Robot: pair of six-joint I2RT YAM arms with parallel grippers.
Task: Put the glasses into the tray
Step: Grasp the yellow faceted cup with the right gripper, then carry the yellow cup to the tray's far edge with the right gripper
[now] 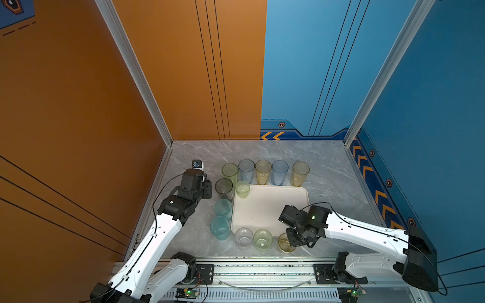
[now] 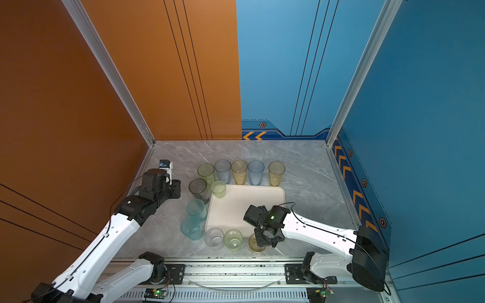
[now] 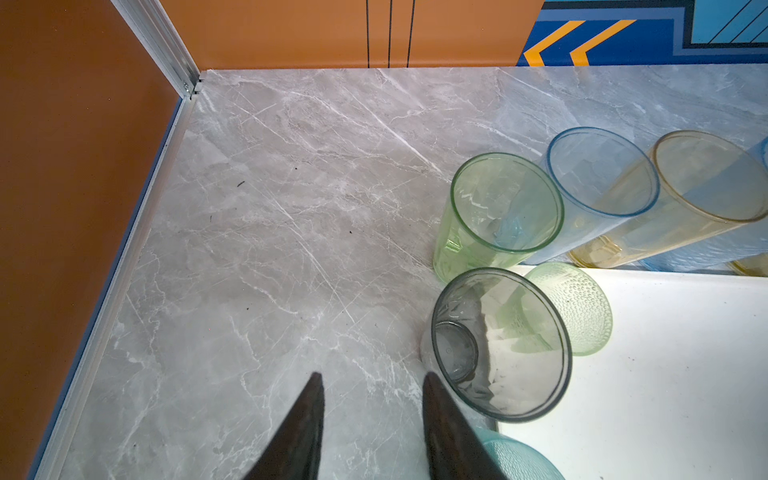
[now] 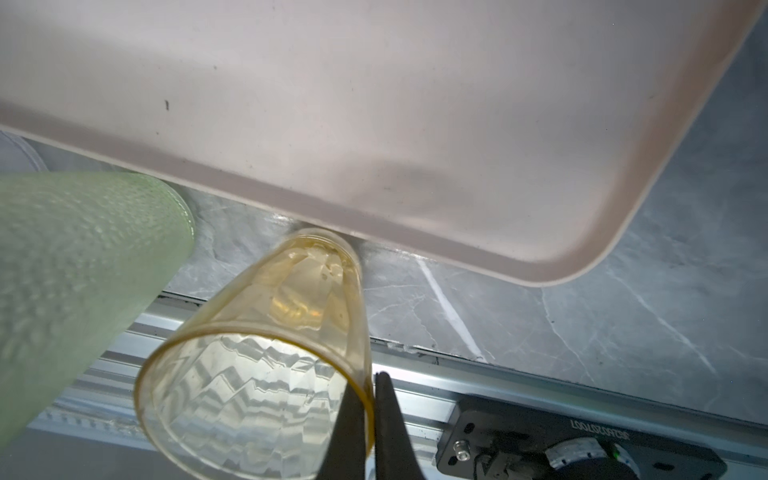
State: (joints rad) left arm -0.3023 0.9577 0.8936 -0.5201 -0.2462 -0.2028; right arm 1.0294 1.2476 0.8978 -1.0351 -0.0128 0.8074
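Tabletop cell, clock read from the tray [image 1: 275,210], 12 toward the back wall: the right gripper [image 4: 368,386] is clamped on the rim of the short yellow tumbler [image 4: 291,299], one finger inside the wall and one outside. The tumbler is at about 5 o'clock, outside the tray, its base just beside the near rim.

The cream-white tray holds a single glass, a short green tumbler [image 1: 242,189] in its 11 o'clock corner; the rest of its floor is bare.

All the other glasses ring the tray on the grey marble tabletop [image 1: 328,170]. Five tall tumblers [image 1: 263,170] line up along 12 o'clock. A smoky grey tumbler [image 1: 223,187] stands at 10, with two teal tumblers [image 1: 222,208] at 9 and 8. A clear tumbler [image 1: 243,237] and a pale green tumbler [image 1: 262,238] sit at 7 and 6, the green one close beside the gripped glass.

The left gripper [image 3: 372,386] is at 10 o'clock, its jaws apart with nothing between them and both fingers well above the table, clear of the smoky grey tumbler. The right arm reaches in across the tray's 4 o'clock corner.
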